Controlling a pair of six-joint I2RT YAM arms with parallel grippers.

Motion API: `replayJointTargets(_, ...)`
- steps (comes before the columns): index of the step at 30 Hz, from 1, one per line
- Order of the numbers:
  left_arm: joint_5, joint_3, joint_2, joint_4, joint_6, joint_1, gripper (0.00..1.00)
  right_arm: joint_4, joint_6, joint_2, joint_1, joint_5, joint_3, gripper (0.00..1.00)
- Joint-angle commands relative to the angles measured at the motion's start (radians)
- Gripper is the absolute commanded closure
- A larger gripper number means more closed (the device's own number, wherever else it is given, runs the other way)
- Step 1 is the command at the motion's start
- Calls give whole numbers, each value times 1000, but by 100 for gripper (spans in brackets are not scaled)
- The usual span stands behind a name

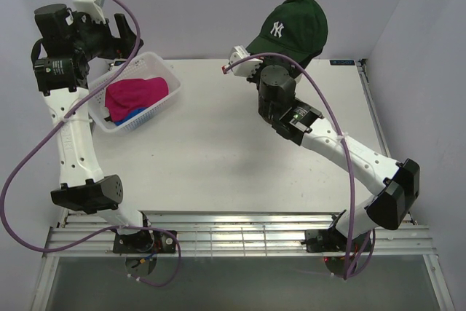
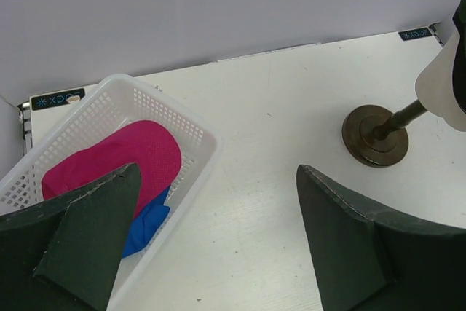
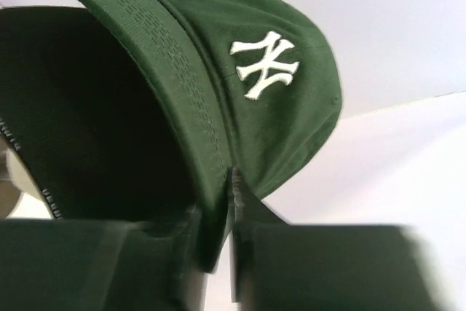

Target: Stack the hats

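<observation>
A white mesh basket [image 1: 149,117] is seen at the far left corner of the desk [image 1: 218,158], set at an angle to the edges. Inside it a plain magenta cap [image 1: 137,92] is laid on top, filling most of the basket. A bright blue cap [image 1: 129,115] is tucked beneath it, and only a strip of it is shown toward the near side. The left jaws are held in the air at that same corner, near the basket, spread wide apart with nothing between them. A dark green cap [image 1: 291,25] is found at the far edge, right of the middle, raised above the desk. A white NY logo [image 1: 277,29] is embroidered on the front of its crown, rows of stitching are visible along the brim [image 3: 175,85], and the brim's underside is the same dark green. The right jaws are clamped on the edge of that brim, one finger on each face. A cream mannequin head [image 2: 443,85] on a dark round stand [image 2: 375,138] is placed beneath the cap; whether the cap is resting on it cannot be told.
</observation>
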Motion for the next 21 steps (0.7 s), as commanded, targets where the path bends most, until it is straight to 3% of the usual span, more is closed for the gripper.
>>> replayJointTargets(1, 20, -8, -54, 20, 5, 2, 2, -120, 123, -1, 13, -21, 27, 73)
replayJointTargets(3, 21, -11, -54, 23, 3, 2, 2, -159, 140, -17, 18, -33, 37, 57)
replayJointTargets(6, 21, -14, -51, 26, 2, 2, 2, -168, 153, -39, 24, -50, 41, 45)
replayJointTargets(10, 24, -18, -51, 34, -3, 2, 2, -182, 164, -54, 35, -63, 61, 39)
replayJointTargets(18, 26, -38, -56, 42, -1, 2, 2, -338, 268, -80, 47, -170, 165, 35)
replayJointTargets(19, 24, -40, -57, 43, 0, 2, 2, -364, 303, -90, 50, -188, 175, 28)
replayJointTargets(21, 24, -43, -57, 43, 2, 2, 2, -413, 343, -100, 55, -248, 202, 25)
